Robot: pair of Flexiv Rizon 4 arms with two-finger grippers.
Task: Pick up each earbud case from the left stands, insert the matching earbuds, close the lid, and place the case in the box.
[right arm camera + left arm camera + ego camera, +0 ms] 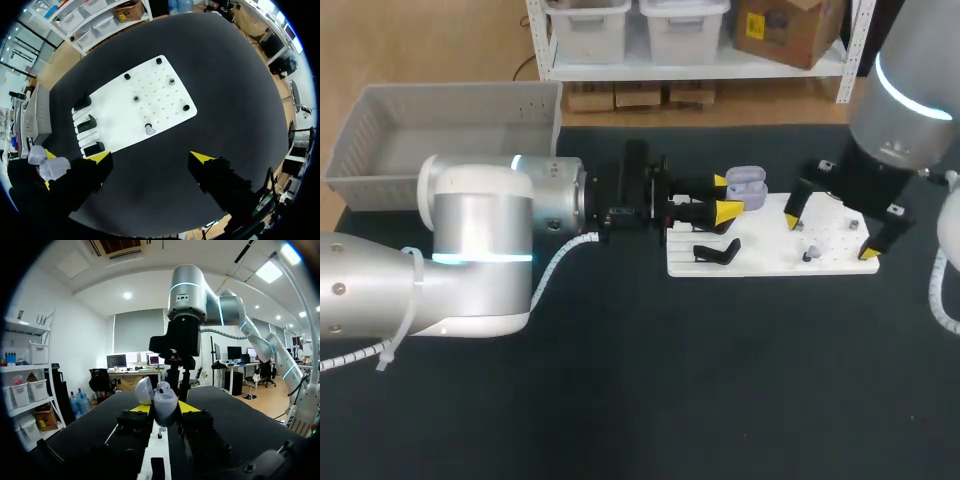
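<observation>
The left end effector (724, 196) is clamped on the lavender earbud case (165, 407), with a yellow-tipped finger on each side. It holds the case over the stand end of the white board (140, 100), lifted clear of the black stands (92, 121); the lid (144, 390) is swung open and the opening faces upward, presumably so that the other arm can set earbuds in from above. Gripping the body by its sides leaves the hinge and the opening free.

The right end effector (151, 158) hangs over the board with its fingers spread wide and nothing between them; a small pale earbud (149, 130) lies on the board just ahead of it, and that looks like the piece it is lined up for.

The grey box (450, 140) sits at the far left of the desk (620, 400), well apart from the case. I judge that the insertion step is in hand; the lid is not yet closed and the case is not yet boxed.
</observation>
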